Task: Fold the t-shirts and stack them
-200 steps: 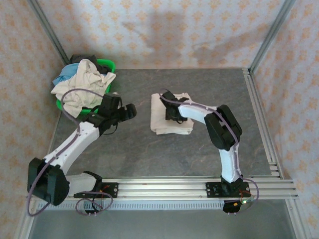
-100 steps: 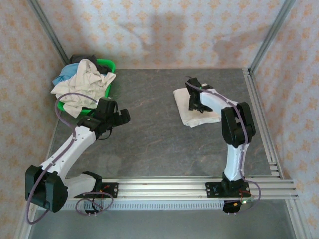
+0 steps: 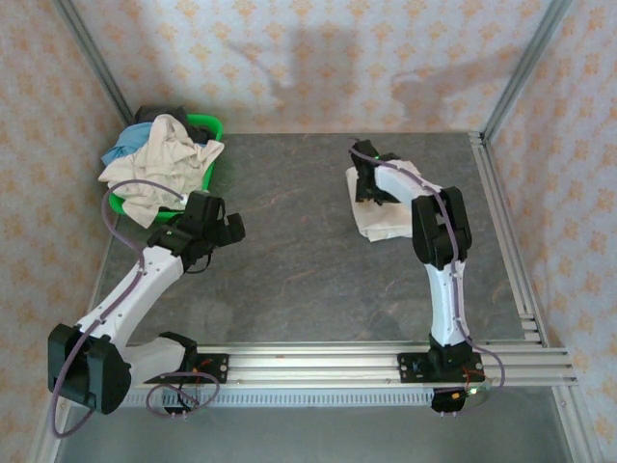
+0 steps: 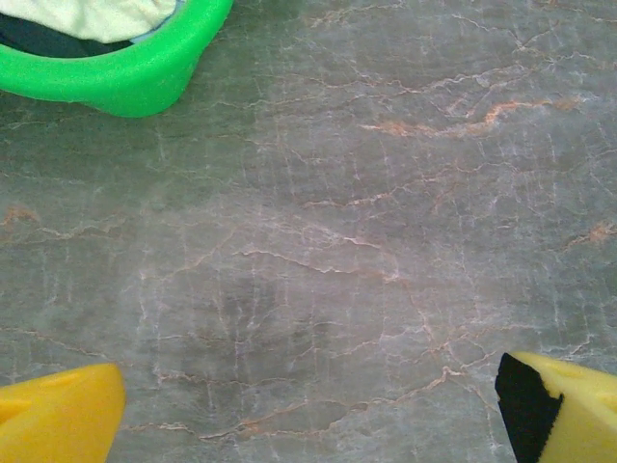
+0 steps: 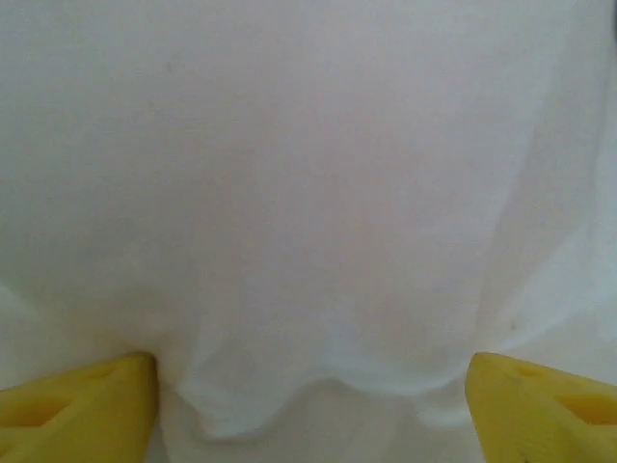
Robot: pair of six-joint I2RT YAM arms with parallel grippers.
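A grey stone-look desk [image 3: 289,270] sits between walls [image 3: 289,58] covered in paper with little orange flowers. A folded white t-shirt [image 3: 386,220] lies flat on the desk, toward the back on the right side. The right pincer [image 3: 366,185] is down at the far left edge of this shirt. In the right wrist view, the white cloth [image 5: 308,193] lies soft and a bit wavy under the right pincer [image 5: 310,371]. Its two yellow fingers [image 5: 77,405] are spread wide apart and pinch nothing.

More shirts are heaped in a green basket [image 3: 214,123] at the back left corner of the desk. A cream-white t-shirt [image 3: 159,159] lies on top and hangs over the front rim. A light blue t-shirt [image 3: 120,151] peeks out at the left, and a dark t-shirt [image 3: 152,114] shows at the back.

The left pincer [image 3: 234,227] is over bare desk, just in front of the basket. In the left wrist view the left pincer [image 4: 308,386] is spread wide and empty, with the green basket [image 4: 125,82] rim at the top left.
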